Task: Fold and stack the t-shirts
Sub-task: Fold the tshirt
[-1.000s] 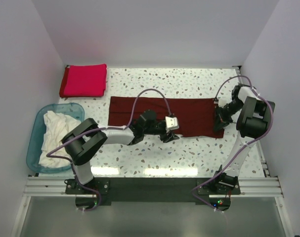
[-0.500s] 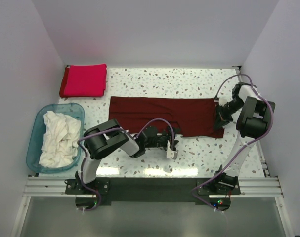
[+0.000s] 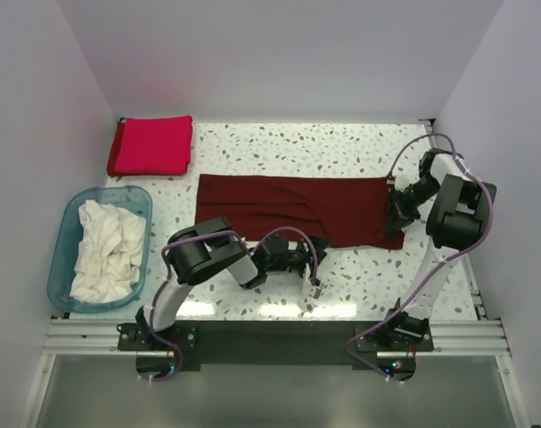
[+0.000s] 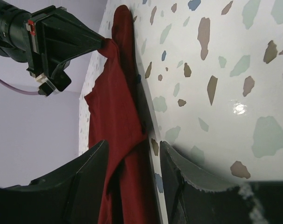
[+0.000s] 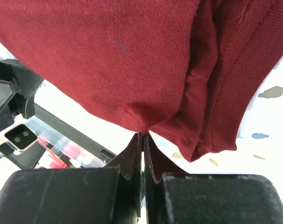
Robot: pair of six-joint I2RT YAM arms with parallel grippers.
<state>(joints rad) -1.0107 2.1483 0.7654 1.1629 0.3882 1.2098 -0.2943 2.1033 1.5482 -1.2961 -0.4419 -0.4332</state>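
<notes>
At about 9 o'clock on the speckled white table (image 3: 359,152) sits a see-through blue plastic tub (image 3: 58,263). Crumpled white cloth t-shirts (image 3: 105,250) lie in it. At 10 o'clock, near the back corner, a bright red cloth t-shirt (image 3: 151,145) lies folded into a neat square.

In the middle, a dark maroon cloth t-shirt (image 3: 288,205) is spread flat in a long strip running from 9 to 3 o'clock.

The left gripper (image 4: 132,154) is down low at the strip's 6 o'clock edge. Its two fingers are apart. The maroon cloth shows between them, but I cannot tell if they touch it.

At the strip's 3 o'clock end, the right gripper (image 5: 142,140) has its fingers squeezed together on a pinch of the maroon cloth, and the edge there is bunched.
</notes>
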